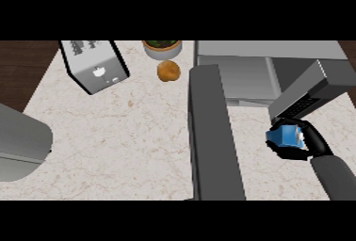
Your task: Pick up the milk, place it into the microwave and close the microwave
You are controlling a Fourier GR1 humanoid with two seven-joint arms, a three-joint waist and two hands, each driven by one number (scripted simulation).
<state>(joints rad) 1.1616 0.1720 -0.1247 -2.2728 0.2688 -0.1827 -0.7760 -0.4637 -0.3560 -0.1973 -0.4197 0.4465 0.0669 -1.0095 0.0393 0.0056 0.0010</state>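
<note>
My right hand (303, 147) is curled round the blue milk carton (284, 135), holding it above the counter at the right. The carton is just below and in front of the grey microwave (243, 70), close to a slanted grey panel with dark buttons (300, 101). The microwave's dark door (212, 136) stands open, stretching from the oven toward the near edge, left of the carton. The hand's fingers hide part of the carton. My left hand does not show; only a grey forearm shape (21, 143) lies at the left edge.
A silver toaster with black sides (95, 66) stands at the back left. A potted plant (162, 47) and a brown round food item (167, 71) sit at the back middle. Pale marble counter (118, 136) spreads between the forearm and the door.
</note>
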